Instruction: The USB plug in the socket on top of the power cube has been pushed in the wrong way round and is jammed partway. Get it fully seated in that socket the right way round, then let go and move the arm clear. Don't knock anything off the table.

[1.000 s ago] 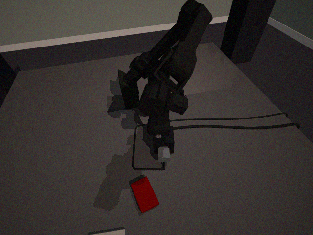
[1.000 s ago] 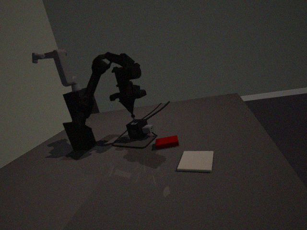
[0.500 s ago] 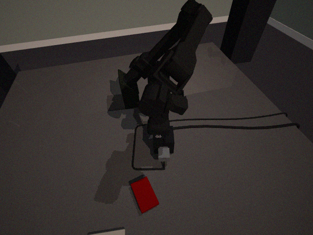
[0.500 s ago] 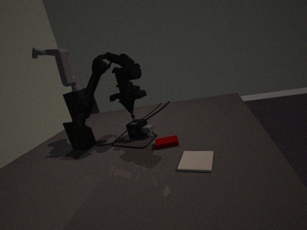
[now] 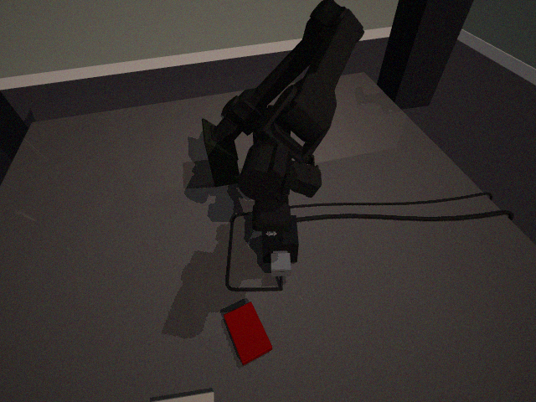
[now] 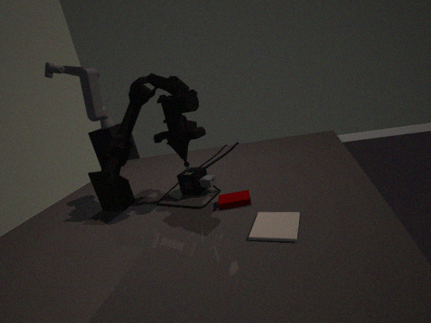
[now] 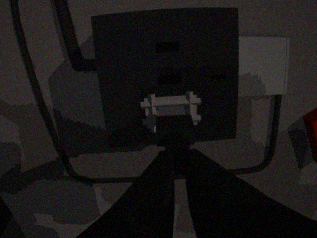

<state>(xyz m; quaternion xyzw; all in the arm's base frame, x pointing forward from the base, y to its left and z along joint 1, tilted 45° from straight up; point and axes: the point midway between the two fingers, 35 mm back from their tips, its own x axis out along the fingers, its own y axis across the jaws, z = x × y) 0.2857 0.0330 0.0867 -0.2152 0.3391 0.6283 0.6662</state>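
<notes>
The black power cube [image 5: 292,242] [image 6: 189,186] [image 7: 129,50] stands on the table, with dark slots in its top. A pale metal socket piece [image 5: 270,234] [image 6: 188,172] [image 7: 170,106] shows on its top. My gripper [image 6: 186,161] [image 7: 178,161] points down just above that piece and is shut on the USB plug [image 7: 174,125], a small dark body beside the pale metal in the wrist view. The plug's lower end is at or just over the socket; how deep it sits and which way round it is are too dark to tell. In the top view the arm hides the fingertips.
A pale block [image 5: 280,262] [image 6: 207,181] [image 7: 264,64] sticks out of the cube's side. Black cables [image 5: 228,255] [image 6: 180,206] [image 7: 37,94] loop around the cube. A red box [image 5: 248,332] [image 6: 234,200] [image 7: 313,131] and a cream slab [image 5: 186,397] [image 6: 275,225] lie beyond it.
</notes>
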